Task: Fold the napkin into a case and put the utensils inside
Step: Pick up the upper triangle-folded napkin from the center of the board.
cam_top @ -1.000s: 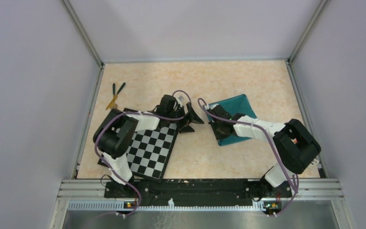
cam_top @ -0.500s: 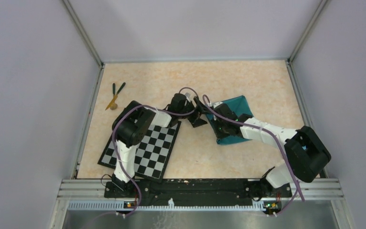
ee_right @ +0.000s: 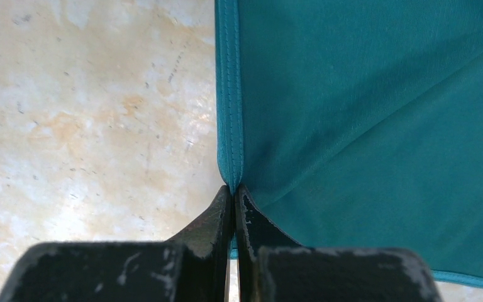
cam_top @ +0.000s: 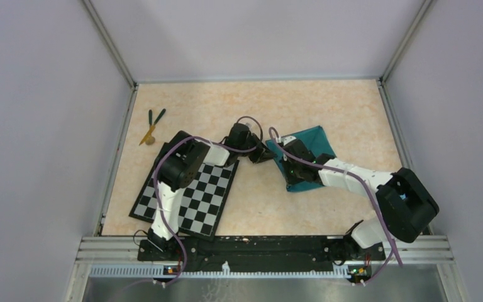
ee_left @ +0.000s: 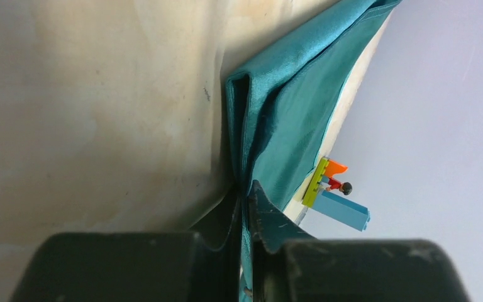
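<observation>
The teal-green napkin lies right of centre as a broad folded sheet, not a narrow case. Its layers show doubled at the left corner. My left gripper is shut on that left corner, with the cloth pinched between the jaws. My right gripper is shut on the napkin's stitched left hem, and the cloth spreads out to its right. The utensils, two with dark green handles and tan ends, lie together at the far left of the table, away from both grippers.
A black-and-white checkerboard mat lies at the near left under the left arm. Small toy blocks sit past the napkin in the left wrist view. Grey walls enclose the table on three sides.
My left gripper swung right from the checkerboard's corner to the napkin's left corner and shut on it. The right arm shifted slightly while still holding the hem.
</observation>
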